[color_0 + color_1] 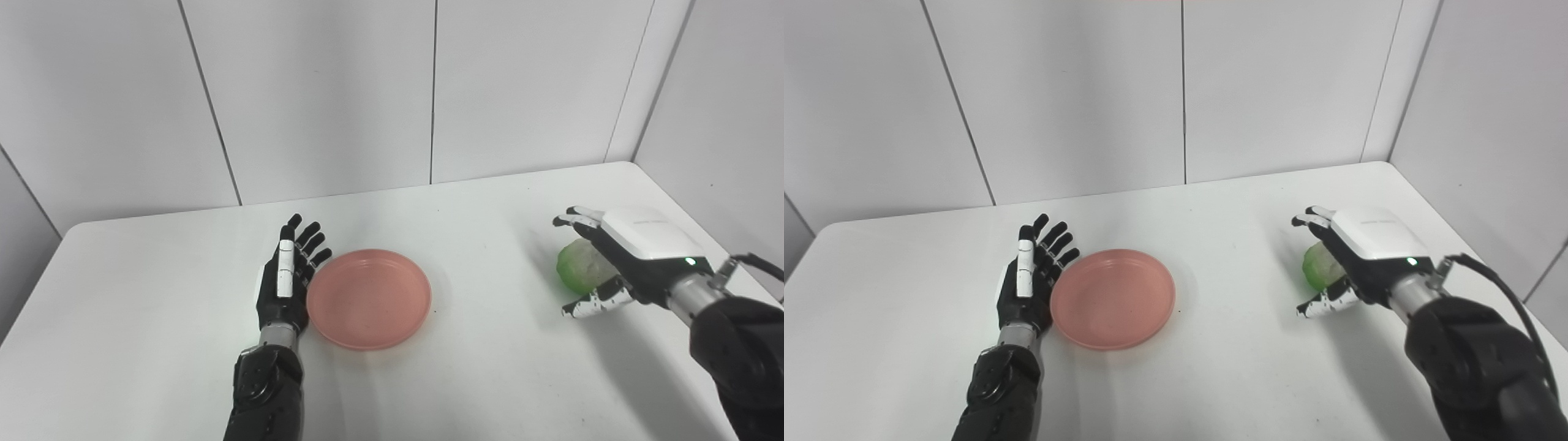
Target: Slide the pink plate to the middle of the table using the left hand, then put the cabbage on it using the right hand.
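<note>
The pink plate (369,297) lies empty on the white table (153,294), a little left of its middle. My left hand (286,275) rests flat and open against the plate's left rim, fingers stretched out and pointing away. The green cabbage (579,265) sits at the right side of the table. My right hand (618,257) is over and around it, fingers curved past its far side and thumb low at its near side, apart from the cabbage and not closed. It also shows in the right eye view (1356,260), where the cabbage (1318,265) is partly hidden by the palm.
White wall panels (318,92) stand close behind the table and along its right side. The table's back edge (429,187) and rounded left corner (73,229) are in view.
</note>
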Robot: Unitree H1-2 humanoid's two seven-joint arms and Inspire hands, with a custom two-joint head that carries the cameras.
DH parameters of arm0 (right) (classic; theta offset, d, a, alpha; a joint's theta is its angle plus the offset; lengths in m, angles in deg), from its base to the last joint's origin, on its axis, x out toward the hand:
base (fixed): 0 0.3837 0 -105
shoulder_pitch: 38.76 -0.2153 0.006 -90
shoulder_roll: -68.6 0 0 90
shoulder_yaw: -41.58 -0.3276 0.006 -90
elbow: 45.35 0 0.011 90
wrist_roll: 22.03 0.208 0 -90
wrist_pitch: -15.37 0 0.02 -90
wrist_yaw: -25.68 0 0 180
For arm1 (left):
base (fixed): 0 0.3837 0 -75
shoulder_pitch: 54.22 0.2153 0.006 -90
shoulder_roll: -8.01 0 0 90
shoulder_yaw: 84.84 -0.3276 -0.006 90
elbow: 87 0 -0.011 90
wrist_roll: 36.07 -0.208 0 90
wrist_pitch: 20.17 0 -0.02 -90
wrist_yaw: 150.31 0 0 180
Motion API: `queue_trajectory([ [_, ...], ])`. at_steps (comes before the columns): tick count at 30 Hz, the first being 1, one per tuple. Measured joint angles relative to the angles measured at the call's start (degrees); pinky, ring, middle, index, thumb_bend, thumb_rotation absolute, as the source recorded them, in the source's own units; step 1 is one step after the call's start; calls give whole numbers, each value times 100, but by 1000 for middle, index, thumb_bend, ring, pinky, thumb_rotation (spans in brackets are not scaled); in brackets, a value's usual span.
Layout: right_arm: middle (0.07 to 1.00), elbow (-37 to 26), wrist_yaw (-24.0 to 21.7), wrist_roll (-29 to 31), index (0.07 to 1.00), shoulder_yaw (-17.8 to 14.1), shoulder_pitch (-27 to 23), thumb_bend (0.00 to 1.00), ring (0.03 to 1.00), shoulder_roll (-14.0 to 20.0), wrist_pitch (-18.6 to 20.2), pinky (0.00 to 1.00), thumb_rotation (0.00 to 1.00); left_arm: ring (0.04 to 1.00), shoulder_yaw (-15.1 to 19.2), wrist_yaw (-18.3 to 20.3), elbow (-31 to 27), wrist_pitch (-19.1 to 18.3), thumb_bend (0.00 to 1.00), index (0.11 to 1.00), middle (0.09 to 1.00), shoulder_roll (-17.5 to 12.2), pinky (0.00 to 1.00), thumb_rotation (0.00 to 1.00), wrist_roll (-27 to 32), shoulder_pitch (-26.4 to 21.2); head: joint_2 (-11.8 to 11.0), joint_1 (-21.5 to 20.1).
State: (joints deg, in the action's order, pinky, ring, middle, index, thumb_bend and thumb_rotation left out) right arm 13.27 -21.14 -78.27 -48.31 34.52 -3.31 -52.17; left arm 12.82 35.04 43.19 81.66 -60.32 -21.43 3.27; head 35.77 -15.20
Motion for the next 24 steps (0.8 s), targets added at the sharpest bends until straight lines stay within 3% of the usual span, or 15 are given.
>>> queue_trajectory([
  [4,923,431,12,-43,859,111,-267,1000,916,49,-17,660,230,850,-1,7,-8,-19,848,907,826,3,773,803,28,1,-9,9],
  [11,913,1191,161,-315,848,417,-589,1000,887,127,-55,645,237,853,-11,11,-24,-25,856,903,825,3,775,801,53,8,-9,35],
  [19,906,1669,515,-418,847,533,-611,1000,892,179,-66,654,236,850,-16,12,-21,-24,863,905,824,5,772,804,54,8,0,53],
  [24,909,2014,644,-694,846,765,-668,1000,882,330,-154,663,235,858,-14,13,-20,-24,865,906,821,2,781,795,55,8,17,53],
])
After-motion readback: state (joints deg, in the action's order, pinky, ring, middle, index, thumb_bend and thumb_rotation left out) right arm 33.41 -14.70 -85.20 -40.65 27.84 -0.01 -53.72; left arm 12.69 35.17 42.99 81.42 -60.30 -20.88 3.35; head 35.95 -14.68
